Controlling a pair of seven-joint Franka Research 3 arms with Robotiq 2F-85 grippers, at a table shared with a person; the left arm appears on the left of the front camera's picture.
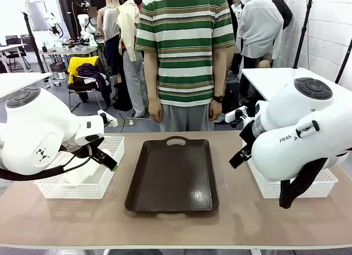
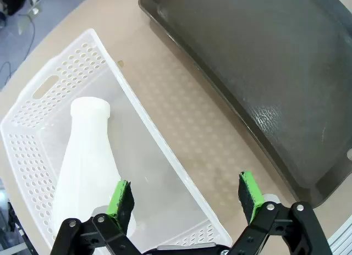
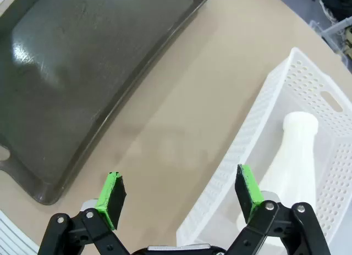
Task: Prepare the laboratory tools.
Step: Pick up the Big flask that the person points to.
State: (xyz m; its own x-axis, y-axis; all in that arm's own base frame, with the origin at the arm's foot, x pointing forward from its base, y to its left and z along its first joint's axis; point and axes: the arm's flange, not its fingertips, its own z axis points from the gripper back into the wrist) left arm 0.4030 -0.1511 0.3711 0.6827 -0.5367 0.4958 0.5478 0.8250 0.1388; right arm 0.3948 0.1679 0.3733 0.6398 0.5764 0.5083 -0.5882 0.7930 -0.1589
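The left gripper (image 2: 185, 194) and the right gripper (image 3: 179, 193) are opened wide, with nothing held. The left flask (image 2: 88, 156) is laid down in the left basket (image 2: 71, 73), the right flask (image 3: 294, 156) in the right basket (image 3: 258, 117). Each neck should be gripped softly, right in the middle.

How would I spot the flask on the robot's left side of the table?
Start at the dark brown tray mid-table, then go to the white lattice basket on the robot's left. The flask lies on its side inside: smooth, frosted white, cone-shaped with a narrow neck, unlike the perforated basket.
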